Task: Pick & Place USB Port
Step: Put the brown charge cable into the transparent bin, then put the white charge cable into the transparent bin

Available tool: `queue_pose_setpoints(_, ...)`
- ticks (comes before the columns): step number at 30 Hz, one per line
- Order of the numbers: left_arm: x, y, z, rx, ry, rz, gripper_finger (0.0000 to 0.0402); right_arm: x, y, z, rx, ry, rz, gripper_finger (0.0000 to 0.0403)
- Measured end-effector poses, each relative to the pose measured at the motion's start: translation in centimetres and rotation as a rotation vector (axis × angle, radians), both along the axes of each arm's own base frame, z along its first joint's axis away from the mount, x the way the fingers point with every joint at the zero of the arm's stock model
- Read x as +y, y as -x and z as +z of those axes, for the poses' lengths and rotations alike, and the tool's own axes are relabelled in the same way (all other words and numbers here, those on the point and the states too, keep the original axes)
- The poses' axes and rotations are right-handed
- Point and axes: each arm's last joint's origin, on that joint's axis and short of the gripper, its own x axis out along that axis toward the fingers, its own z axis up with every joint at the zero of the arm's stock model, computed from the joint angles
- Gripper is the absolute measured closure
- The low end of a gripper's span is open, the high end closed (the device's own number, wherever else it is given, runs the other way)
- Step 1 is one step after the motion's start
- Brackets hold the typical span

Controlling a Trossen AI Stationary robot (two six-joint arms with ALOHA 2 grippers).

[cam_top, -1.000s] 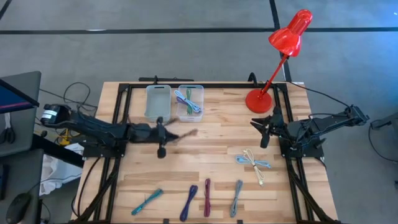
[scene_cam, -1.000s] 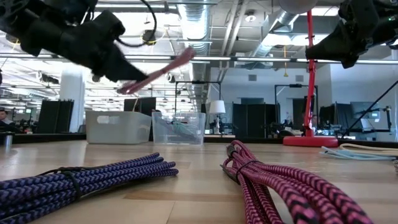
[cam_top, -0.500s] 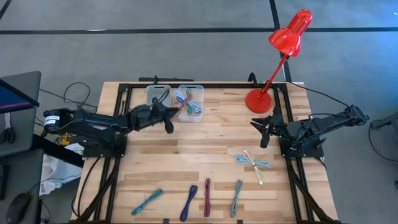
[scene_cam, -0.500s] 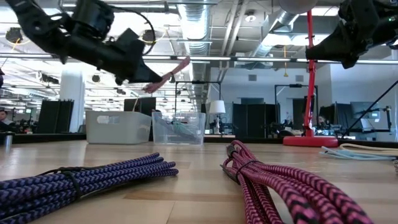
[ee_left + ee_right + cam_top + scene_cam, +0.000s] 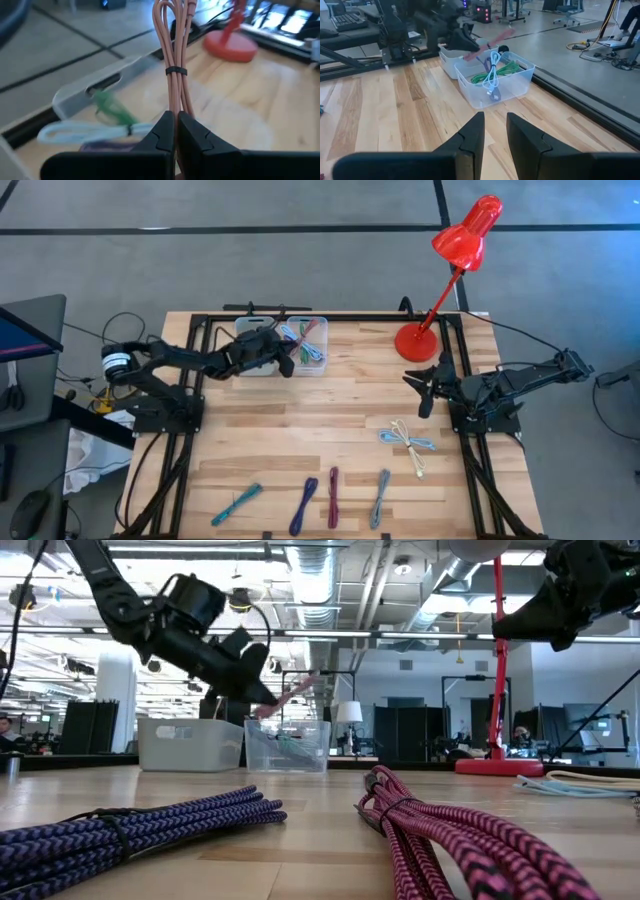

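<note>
My left gripper (image 5: 287, 363) is shut on a salmon-pink bundled cable (image 5: 172, 45), bound by a dark tie (image 5: 176, 71), at the left edge of the clear bin (image 5: 305, 346). That bin holds green, white and purple cables (image 5: 492, 75). The pink cable (image 5: 290, 692) pokes out over the bin. A grey-white bin (image 5: 253, 340) stands to its left. My right gripper (image 5: 424, 387) waits open above the table's right side, near the lamp base. My left gripper pinches the pink cable bundle near one end (image 5: 179, 104), below its tie, between the two fingers (image 5: 162, 132). The fingers lie along the bundle, which sticks out forward past their tips. It is lifted clear, slanting up over the clear bin (image 5: 287, 745).
A red desk lamp (image 5: 440, 280) stands at the far right. Along the near edge lie teal (image 5: 236, 503), purple (image 5: 304, 504), magenta (image 5: 333, 497) and grey-blue (image 5: 381, 497) bundles. A cream cable (image 5: 408, 440) and a light blue one lie crossed on the right. The table's middle is bare wood.
My left gripper has moved from the table's middle toward the far edge and a little right, up to the clear bin, staying shut on the pink cable. The cable stayed lifted clear and now points over the bin.
</note>
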Motion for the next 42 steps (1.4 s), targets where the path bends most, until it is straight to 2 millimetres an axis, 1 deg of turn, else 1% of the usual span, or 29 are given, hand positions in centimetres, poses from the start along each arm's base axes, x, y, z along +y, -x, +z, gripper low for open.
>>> queue_pose_setpoints(5,1.4,0.1,-1.4,0.035,0.050,0.059,0.0394,0.0,0.0,-0.1,0.011,0.003,0.000,0.0327)
queue_pose_setpoints(11,1.9,0.1,-2.0,0.038,0.083,0.057,0.0390,0.0,0.0,-0.1,0.013,0.004,0.000,0.0327)
queue_pose_setpoints(14,1.8,0.2,-1.8,0.031,0.079,0.056,0.0373,0.0,0.0,-0.1,0.013,0.004,0.000,0.0327)
queue_pose_setpoints(22,1.6,0.2,-1.0,0.011,0.041,0.036,0.0313,0.0,0.0,-0.1,0.013,0.004,0.000,0.0327)
queue_pose_setpoints(27,1.5,0.2,-0.9,0.000,0.039,0.013,0.0293,0.0,0.0,-0.1,0.013,0.004,0.000,0.0327)
queue_pose_setpoints(30,1.3,-0.1,-0.4,-0.046,0.016,-0.064,0.0292,0.0,0.0,-0.1,0.013,0.003,0.004,0.0327)
queue_pose_setpoints(34,0.8,0.2,0.8,-0.047,-0.100,-0.209,0.0297,0.0,0.0,-0.1,0.011,-0.005,0.008,0.0327)
queue_pose_setpoints(38,-0.1,1.2,3.0,-0.080,-0.195,-0.317,0.0300,0.1,0.0,-0.2,0.025,-0.017,0.055,0.0327)
queue_pose_setpoints(42,-1.1,3.0,5.1,-0.111,-0.217,-0.368,0.0300,0.3,0.1,-0.6,0.068,-0.025,0.107,0.0327)
